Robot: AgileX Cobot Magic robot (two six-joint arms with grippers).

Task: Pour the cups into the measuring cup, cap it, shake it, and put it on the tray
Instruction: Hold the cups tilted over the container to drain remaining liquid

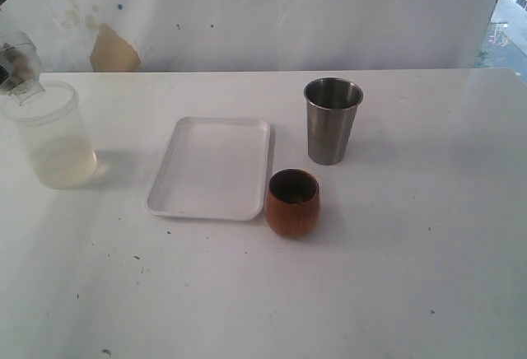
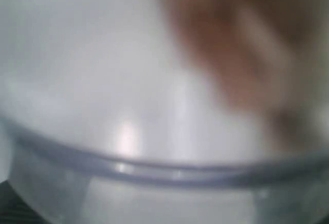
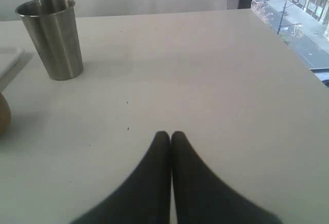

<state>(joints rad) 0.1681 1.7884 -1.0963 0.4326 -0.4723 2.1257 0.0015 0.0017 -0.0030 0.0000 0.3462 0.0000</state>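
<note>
Steel tumbler [image 1: 333,124], tapered and shiny, stands upright well ahead of the right gripper [image 3: 170,137], whose dark fingers are pressed together, the rounded brown wooden cup [image 1: 291,204] nearer; the left gripper [image 1: 20,79] sits at a translucent container's [image 1: 53,141] rim, grip unclear

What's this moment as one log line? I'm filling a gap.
left gripper at translucent container rim, grip unclear | right gripper shut, empty | tray empty | steel tumbler, wooden cup upright beside tray

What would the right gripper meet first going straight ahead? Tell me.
Probably nothing: the shut right gripper points across bare white tabletop toward its far edge. The tapered stainless-steel tumbler stands clear of that line, though depth is unclear.
</note>
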